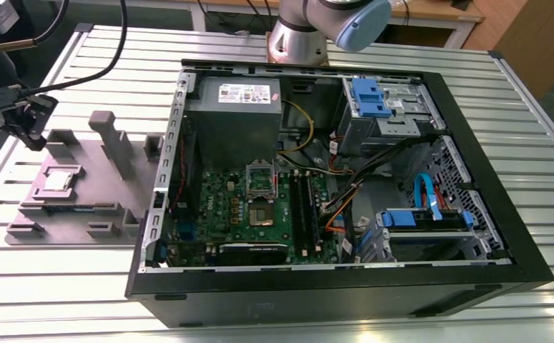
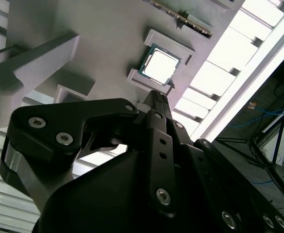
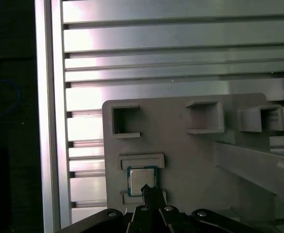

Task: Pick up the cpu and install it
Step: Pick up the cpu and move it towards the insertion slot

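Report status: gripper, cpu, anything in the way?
Gripper shut, empty, above grey fixture. Cpu lies in its holder there, not gripped. Nothing between them.

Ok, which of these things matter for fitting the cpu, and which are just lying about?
For the job:
cpu, sitting in the grey holder
claw, close by the cpu
motherboard socket

Lying about:
memory stick
power supply
blue drive bracket

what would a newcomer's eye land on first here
The open computer case with its motherboard exposed dominates the middle of the slatted table in the exterior view. Next is the cpu, a bright silvery square seated in the grey holder at that view's left, with the gripper poised near it.
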### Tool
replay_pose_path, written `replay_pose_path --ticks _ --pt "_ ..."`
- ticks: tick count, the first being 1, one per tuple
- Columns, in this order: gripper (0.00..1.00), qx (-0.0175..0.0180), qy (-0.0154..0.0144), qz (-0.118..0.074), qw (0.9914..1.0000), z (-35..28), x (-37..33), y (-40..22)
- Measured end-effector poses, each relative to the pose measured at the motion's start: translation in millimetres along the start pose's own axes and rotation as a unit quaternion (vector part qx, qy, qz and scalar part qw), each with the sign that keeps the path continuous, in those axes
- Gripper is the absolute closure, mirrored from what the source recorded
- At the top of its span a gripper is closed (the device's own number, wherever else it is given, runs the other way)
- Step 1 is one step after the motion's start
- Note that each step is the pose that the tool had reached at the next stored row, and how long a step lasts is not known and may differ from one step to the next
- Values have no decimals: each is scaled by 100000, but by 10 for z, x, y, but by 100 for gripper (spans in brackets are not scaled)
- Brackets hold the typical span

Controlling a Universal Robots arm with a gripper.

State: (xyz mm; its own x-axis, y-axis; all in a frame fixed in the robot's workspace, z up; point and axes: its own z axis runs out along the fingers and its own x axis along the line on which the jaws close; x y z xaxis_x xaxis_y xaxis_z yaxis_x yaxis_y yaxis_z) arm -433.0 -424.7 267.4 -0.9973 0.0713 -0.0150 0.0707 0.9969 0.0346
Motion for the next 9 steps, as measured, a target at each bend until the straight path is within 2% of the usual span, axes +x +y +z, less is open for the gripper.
replay_pose_path --ticks 4,9 --pt "89 -3 -8 3 100000 16 9 -1" --pt "89 2 -5 3 100000 90 24 -10"
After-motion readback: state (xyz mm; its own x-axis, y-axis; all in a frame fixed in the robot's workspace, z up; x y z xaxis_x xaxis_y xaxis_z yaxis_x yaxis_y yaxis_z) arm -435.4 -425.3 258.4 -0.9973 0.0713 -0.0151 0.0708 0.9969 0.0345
